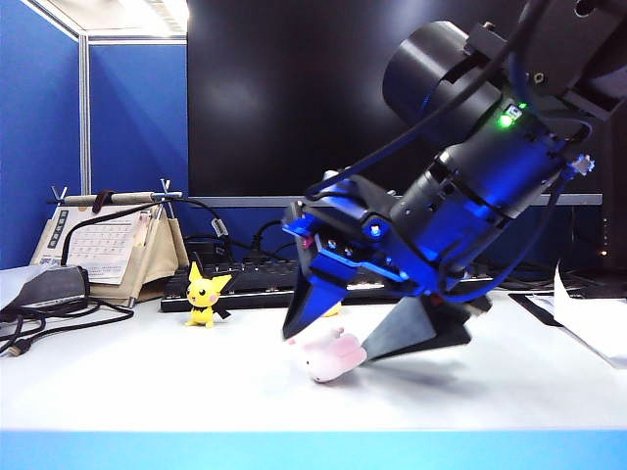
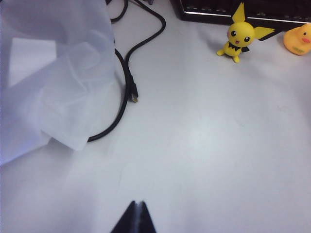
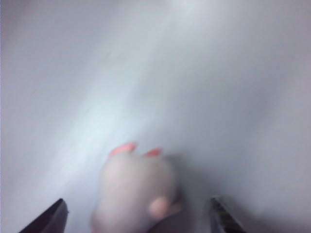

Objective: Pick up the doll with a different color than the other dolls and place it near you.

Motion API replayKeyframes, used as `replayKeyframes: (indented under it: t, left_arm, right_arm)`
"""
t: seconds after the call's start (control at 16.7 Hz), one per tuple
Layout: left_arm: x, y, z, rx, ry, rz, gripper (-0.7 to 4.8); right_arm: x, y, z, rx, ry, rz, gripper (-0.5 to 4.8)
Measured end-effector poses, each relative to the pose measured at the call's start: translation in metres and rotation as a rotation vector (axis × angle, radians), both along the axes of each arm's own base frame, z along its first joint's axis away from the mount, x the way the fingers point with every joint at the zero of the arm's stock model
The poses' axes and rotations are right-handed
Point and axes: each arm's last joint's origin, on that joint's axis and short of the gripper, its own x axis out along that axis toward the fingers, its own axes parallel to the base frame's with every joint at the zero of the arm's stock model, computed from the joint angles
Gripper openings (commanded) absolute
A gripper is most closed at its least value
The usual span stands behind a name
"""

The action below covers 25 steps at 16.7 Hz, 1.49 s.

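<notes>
Desk surface [image 1: 147,382] is white, and the pale pink rabbit doll [image 1: 331,354] is seen lying on its side near the front edge, about at the middle of the desk. The right gripper [image 1: 364,338] is lowered over it at a slant, and its two dark fingers are spread, one on each side of the doll. In the exterior view the finger on the left stands just beside the doll's head, and the other finger is close to its body; whether they touch it cannot be told. In the right wrist view the doll [image 3: 136,194] is blurred and is shown between the two fingertips [image 3: 51,218], with free space on both sides, so it is not pinched.

The yellow pointy-eared doll [image 1: 205,295] is placed upright further back, close to the black keyboard [image 1: 245,279] at the rear of the desk. The yellow duck [image 2: 297,40] is seen beside it in the left wrist view, also near the keyboard. The left gripper [image 2: 137,218] is held above a bare part of the desk, well apart from the dolls, and its jaws are pressed together. A black cable [image 2: 129,82] and a translucent plastic sheet [image 2: 53,77] are lying nearby.
</notes>
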Motion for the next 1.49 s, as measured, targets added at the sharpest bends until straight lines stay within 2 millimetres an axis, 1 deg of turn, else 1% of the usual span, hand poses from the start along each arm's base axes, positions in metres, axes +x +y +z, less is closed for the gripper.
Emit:
replayKeyframes:
  t: [0.18, 0.24, 0.42, 0.48, 0.54, 0.66, 0.72, 0.84, 0.96, 1.02, 1.14, 1.2, 1.32, 1.44, 1.49]
  left_arm:
    - [0.0, 0.0, 0.0, 0.0, 0.0, 0.0, -0.05]
    - [0.0, 0.0, 0.0, 0.0, 0.0, 0.0, -0.05]
    - [0.0, 0.0, 0.0, 0.0, 0.0, 0.0, -0.05]
    - [0.0, 0.0, 0.0, 0.0, 0.0, 0.0, -0.05]
    - [0.0, 0.0, 0.0, 0.0, 0.0, 0.0, -0.05]
    - [0.0, 0.0, 0.0, 0.0, 0.0, 0.0, -0.05]
    - [0.0, 0.0, 0.0, 0.0, 0.0, 0.0, -0.05]
    - [0.0, 0.0, 0.0, 0.0, 0.0, 0.0, -0.05]
    - [0.0, 0.0, 0.0, 0.0, 0.0, 0.0, -0.05]
    - [0.0, 0.0, 0.0, 0.0, 0.0, 0.0, -0.05]
    - [0.0, 0.0, 0.0, 0.0, 0.0, 0.0, -0.05]
    - [0.0, 0.0, 0.0, 0.0, 0.0, 0.0, -0.05]
    - [0.0, 0.0, 0.0, 0.0, 0.0, 0.0, -0.05]
    - [0.0, 0.0, 0.0, 0.0, 0.0, 0.0, -0.05]
    - [0.0, 0.0, 0.0, 0.0, 0.0, 0.0, -0.05]
  right_arm:
    - [0.02, -0.009, 0.012, 0.073, -0.045, -0.103, 3.72]
    - [0.022, -0.011, 0.015, 0.083, -0.055, -0.115, 3.47]
    - [0.031, -0.026, 0.044, 0.167, -0.171, -0.168, 1.34]
    - [0.032, -0.033, 0.052, 0.169, -0.203, -0.175, 1.06]
    - [0.031, -0.034, 0.055, 0.166, -0.213, -0.176, 0.62]
    - [0.025, -0.039, 0.061, 0.118, -0.22, -0.144, 0.52]
    - [0.019, -0.043, 0.06, 0.06, -0.188, -0.122, 0.52]
    - [0.011, -0.049, 0.058, 0.022, -0.16, -0.114, 0.53]
    - [-0.003, -0.063, 0.059, 0.024, -0.174, -0.137, 0.53]
    - [-0.013, -0.074, 0.06, 0.019, -0.193, -0.165, 0.53]
    - [-0.033, -0.095, 0.047, 0.01, -0.186, -0.203, 0.53]
    - [-0.04, -0.102, 0.041, 0.003, -0.177, -0.214, 0.53]
    - [-0.067, -0.119, 0.019, -0.006, -0.152, -0.24, 0.53]
    - [-0.089, -0.131, 0.002, 0.013, -0.148, -0.272, 0.53]
    - [-0.095, -0.134, -0.002, 0.014, -0.155, -0.289, 0.53]
